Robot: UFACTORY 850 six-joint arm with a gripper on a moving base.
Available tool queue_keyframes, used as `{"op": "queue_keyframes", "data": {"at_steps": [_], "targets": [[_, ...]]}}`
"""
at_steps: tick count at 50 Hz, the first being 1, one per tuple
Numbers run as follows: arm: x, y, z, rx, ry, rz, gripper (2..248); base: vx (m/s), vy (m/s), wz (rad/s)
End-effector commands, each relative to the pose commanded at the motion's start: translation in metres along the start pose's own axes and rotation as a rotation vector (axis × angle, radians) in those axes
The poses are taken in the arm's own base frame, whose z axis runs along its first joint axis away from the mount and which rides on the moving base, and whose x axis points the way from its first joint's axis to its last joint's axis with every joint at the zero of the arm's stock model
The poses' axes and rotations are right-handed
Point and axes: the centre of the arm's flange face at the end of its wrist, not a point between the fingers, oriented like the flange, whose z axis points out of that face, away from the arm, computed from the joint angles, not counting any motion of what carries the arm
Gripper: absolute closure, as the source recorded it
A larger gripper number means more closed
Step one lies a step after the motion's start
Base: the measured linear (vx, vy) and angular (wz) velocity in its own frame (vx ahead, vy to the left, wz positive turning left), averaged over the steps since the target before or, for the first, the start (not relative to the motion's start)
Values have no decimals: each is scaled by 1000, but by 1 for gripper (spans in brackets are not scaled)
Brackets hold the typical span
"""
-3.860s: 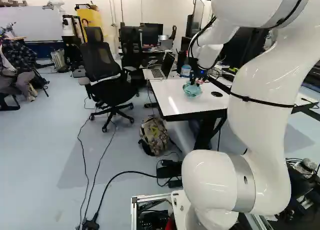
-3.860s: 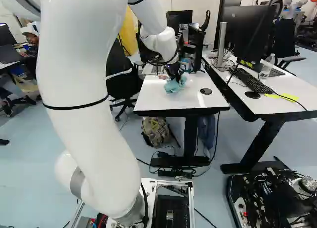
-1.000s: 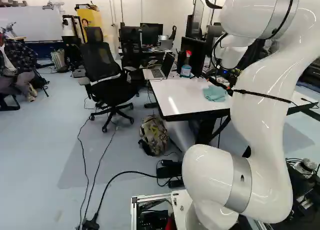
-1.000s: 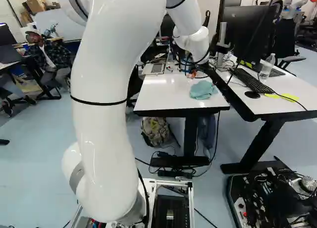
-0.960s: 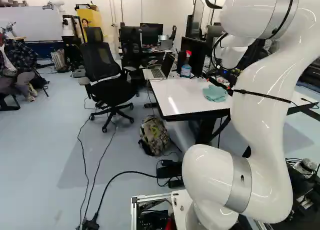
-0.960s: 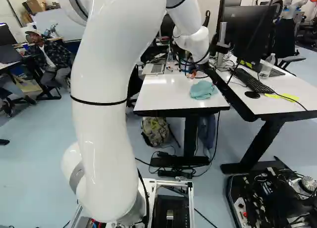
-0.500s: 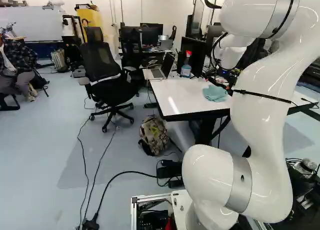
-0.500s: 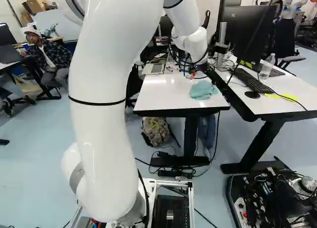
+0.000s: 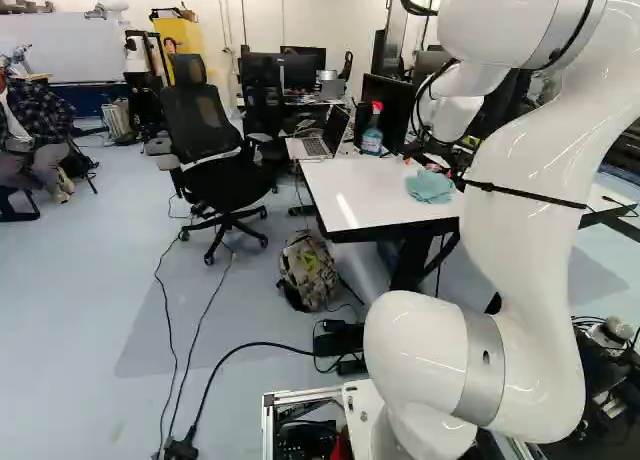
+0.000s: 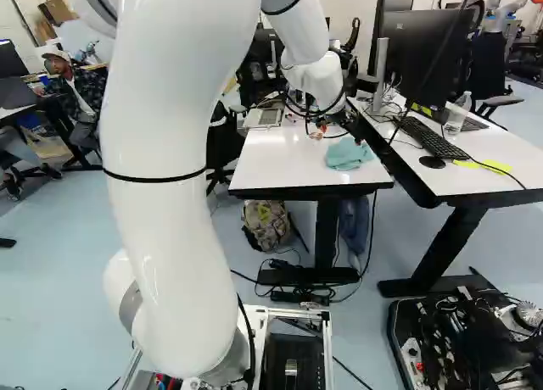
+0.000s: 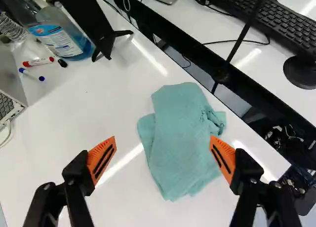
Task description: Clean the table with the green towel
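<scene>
The green towel (image 11: 180, 143) lies on the white surface (image 11: 108, 187), loosely folded and partly doubled over, with a crumpled corner at the side nearest the surface's right edge. The hand (image 9: 424, 163) is over the surface, on the far side of the towel as the base sees it. Its two fingers stand wide apart with nothing gripped; in the wrist view the towel shows ahead of it, between the orange pads (image 11: 102, 160), one of which overlaps the towel's outline. Whether that pad touches the cloth cannot be told.

Beyond the towel and to its left stands a spray bottle (image 11: 61, 37) with blue liquid, just beside a black monitor (image 9: 388, 105). Two capped markers, a red one (image 11: 38, 62) and a blue one (image 11: 31, 74), lie near that bottle, also beyond the towel. Farther left of the towel is an open laptop (image 9: 325, 140). To the towel's right, across a narrow gap, a second desk (image 10: 501, 180) bears a large monitor (image 10: 424, 55), a black keyboard (image 10: 441, 144) and a mouse (image 10: 432, 162). A patterned backpack (image 10: 266, 224) sits on the floor, lower than the towel and to its left.
</scene>
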Motion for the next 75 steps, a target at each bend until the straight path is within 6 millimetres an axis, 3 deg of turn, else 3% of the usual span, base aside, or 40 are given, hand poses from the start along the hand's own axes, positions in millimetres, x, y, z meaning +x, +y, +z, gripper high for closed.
{"op": "queue_keyframes", "data": {"at_steps": [17,34,55,75], "targets": [[-33,-21,-12,23,53,-56,3,0,0,0],[-78,-45,-30,60,123,-129,3,0,0,0],[-154,-69,-59,135,232,-235,3,0,0,0],[-228,-78,-87,223,333,-325,3,0,0,0]]}}
